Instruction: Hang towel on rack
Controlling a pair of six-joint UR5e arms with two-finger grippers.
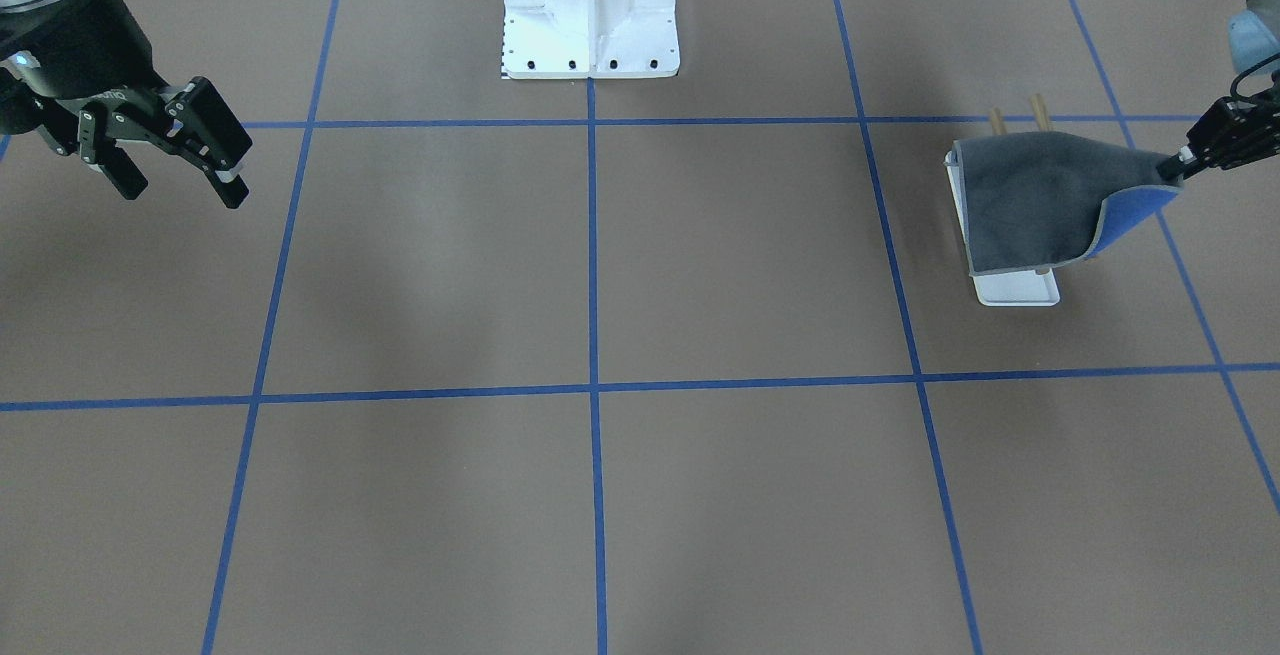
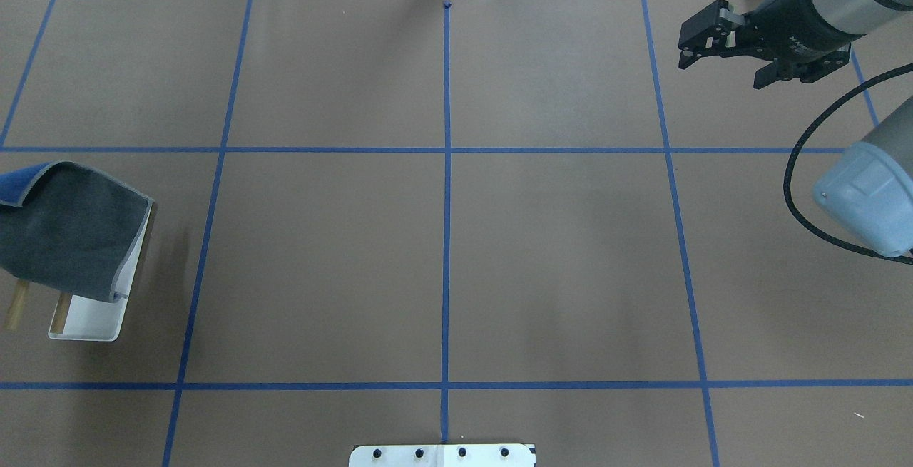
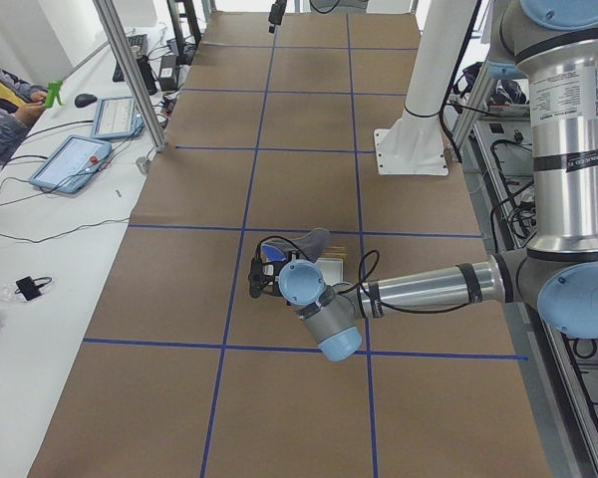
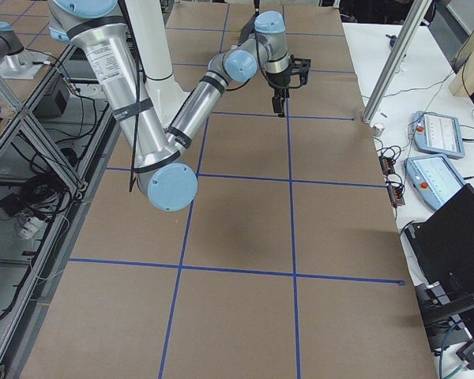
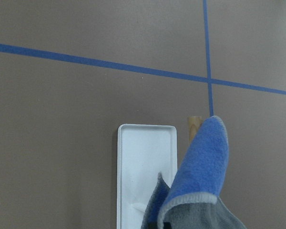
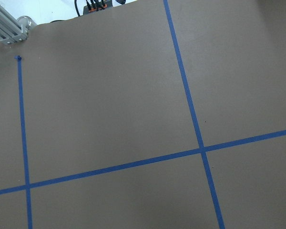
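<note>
At 3 o'clock in the front-facing view: towel (image 1: 1040, 200) draped over rack (image 1: 1020, 292), dark grey face up. Pinched at one corner by the left gripper (image 1: 1172, 171), jaws closed tight on the edging. That corner drawn out toward 3 o'clock, blue face showing underneath. Opposite towel edge hanging near the tray's long rim at 9 o'clock. Two rod ends (image 1: 1040, 113) poking out at 12 o'clock, with a bare strip of white tray at 6 o'clock.

At 10 o'clock: right gripper (image 1: 170, 150), fingers spread wide, holding nothing, above the table (image 1: 700, 265) and well apart from the towel. At 12 o'clock: white pedestal (image 1: 590, 25). Between the two grippers, a wide stretch of brown table crossed by blue tape lines (image 1: 592, 235).
</note>
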